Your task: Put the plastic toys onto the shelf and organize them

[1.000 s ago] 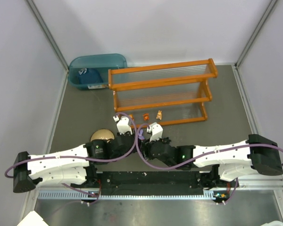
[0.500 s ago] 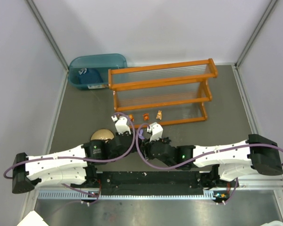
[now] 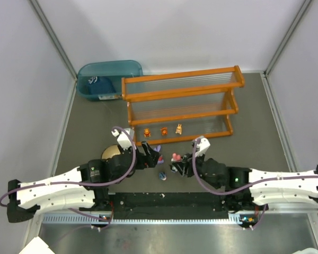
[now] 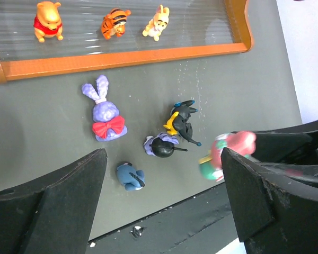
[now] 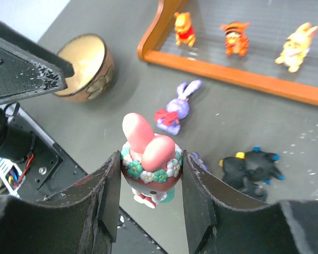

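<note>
Right wrist view: the right gripper (image 5: 151,172) is closed on the pink toy (image 5: 148,153), above the table (image 5: 122,106). The left gripper (image 4: 163,159) hangs wide open over the bunny (image 4: 105,111), black toy (image 4: 181,120) and blue toy (image 4: 130,176). Three orange toys (image 4: 115,23) stand on the shelf's (image 4: 122,57) lower tier.

A teal see-through bin (image 3: 108,74) sits at the grey table's (image 3: 90,121) far left, a dark blue item (image 3: 95,83) inside; a tan round bowl (image 5: 87,66) stands nearer.

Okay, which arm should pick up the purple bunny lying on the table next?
Left. The left gripper is open and empty, well above the purple bunny, while the right gripper is shut on the pink toy and would likely have to shelve it first.
</note>
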Controlling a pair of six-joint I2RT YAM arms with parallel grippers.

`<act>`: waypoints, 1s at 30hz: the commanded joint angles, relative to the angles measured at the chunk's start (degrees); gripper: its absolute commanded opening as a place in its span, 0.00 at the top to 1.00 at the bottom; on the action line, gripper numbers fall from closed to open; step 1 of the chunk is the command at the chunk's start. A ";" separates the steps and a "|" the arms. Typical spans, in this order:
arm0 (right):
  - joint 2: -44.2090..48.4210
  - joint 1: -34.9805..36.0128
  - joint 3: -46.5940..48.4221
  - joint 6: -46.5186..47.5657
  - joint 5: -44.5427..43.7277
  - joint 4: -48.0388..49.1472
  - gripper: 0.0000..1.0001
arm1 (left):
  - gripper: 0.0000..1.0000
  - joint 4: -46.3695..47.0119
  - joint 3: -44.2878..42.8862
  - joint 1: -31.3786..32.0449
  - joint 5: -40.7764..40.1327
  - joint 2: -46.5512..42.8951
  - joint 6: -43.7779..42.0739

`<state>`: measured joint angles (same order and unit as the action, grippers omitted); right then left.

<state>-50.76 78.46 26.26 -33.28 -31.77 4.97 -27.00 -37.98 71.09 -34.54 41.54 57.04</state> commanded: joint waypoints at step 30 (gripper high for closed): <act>22.82 -27.48 -23.80 24.93 3.99 22.95 1.00 | 0.09 4.41 6.16 0.10 -4.57 -6.73 -3.95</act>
<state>-24.95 52.51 3.27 -11.33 -32.80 16.58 -26.17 -32.84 71.09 -37.45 36.40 54.48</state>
